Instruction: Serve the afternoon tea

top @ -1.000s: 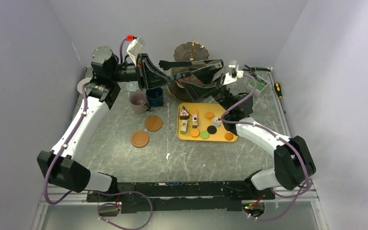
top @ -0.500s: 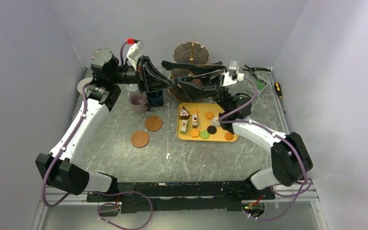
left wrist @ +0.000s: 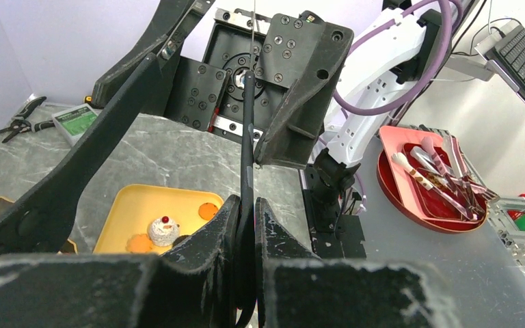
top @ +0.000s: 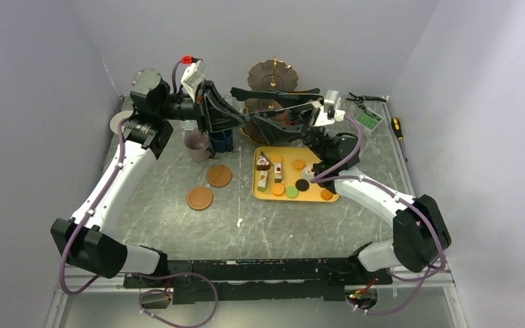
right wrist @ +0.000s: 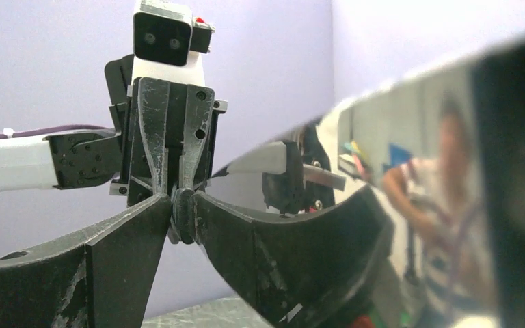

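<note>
Since a second ago the right forearm has stayed nearly where it was, with the right gripper (top: 249,106) slightly nearer the left one. The left gripper (left wrist: 246,212) is clamping a thin dark strip (left wrist: 247,137), seen edge-on, and it is not possible to tell what that strip belongs to. The right gripper is facing it head-on with its fingers spread wide, one finger passing beside the left gripper's tips. The three-tier stand (top: 273,70) is standing just behind both grippers. The mauve mug (top: 196,145) and navy mug (top: 221,139) are sitting on the near side of the left gripper, close under it, with the two coasters (top: 219,175) lying farther toward the arm bases. The yellow tray (top: 290,176) is lying on the near side of the right gripper, carrying cake slices (top: 263,162) and macarons (top: 277,188). None of these has shifted.
</note>
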Robot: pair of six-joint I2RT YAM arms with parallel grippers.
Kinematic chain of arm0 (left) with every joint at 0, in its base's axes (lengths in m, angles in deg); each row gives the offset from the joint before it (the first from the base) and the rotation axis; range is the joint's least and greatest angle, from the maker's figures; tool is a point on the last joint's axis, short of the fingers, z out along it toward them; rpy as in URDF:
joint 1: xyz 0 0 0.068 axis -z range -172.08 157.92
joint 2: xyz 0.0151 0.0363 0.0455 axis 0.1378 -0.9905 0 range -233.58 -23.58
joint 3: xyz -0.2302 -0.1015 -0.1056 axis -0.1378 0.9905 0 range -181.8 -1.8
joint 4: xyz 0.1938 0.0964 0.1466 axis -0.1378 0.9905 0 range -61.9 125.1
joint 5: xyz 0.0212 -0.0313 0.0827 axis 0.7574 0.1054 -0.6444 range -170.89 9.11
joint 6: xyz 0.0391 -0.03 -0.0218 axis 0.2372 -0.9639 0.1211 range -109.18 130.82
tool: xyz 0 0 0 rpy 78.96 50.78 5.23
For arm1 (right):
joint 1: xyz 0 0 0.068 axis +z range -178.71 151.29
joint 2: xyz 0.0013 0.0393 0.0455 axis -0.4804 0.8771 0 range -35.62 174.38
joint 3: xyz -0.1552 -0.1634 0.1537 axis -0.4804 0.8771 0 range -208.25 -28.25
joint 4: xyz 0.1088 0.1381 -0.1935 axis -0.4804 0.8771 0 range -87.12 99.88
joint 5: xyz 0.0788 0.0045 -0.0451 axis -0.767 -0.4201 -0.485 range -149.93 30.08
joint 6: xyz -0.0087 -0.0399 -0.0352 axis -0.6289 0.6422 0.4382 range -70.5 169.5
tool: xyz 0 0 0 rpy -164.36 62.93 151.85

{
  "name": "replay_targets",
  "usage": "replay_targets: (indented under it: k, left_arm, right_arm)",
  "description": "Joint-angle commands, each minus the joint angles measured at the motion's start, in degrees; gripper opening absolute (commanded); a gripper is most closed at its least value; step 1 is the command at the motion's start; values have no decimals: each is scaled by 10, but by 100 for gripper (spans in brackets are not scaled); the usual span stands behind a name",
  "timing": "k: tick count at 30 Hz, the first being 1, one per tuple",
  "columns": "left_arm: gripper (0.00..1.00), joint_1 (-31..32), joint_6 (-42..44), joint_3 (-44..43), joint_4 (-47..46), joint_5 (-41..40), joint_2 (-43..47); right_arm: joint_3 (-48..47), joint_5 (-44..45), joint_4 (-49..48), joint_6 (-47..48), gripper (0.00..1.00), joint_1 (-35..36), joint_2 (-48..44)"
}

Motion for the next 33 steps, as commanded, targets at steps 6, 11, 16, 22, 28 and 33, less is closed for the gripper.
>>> replay_targets:
  k: [6, 11, 16, 22, 28, 33]
  left_arm:
    - [3, 7, 7, -8, -26, 39, 26]
    - [3, 8, 1, -7, -30, 43, 28]
    - [3, 8, 4, -6, -26, 42, 30]
    - [3, 8, -1, -5, -32, 41, 30]
    - [3, 7, 1, -14, -26, 44, 29]
    - [3, 7, 5, -11, -23, 44, 29]
  right_arm:
    - [-44, -111, -88, -89, 95, -19, 35]
    - [-57, -131, -189, -192, 90, -30, 74]
    - [-77, -127, -185, -202, 87, -31, 83]
    - [-89, -120, -121, -153, 80, -21, 73]
    - [-83, -120, -93, -130, 72, -15, 60]
    - [-66, -102, -78, -111, 62, -15, 45]
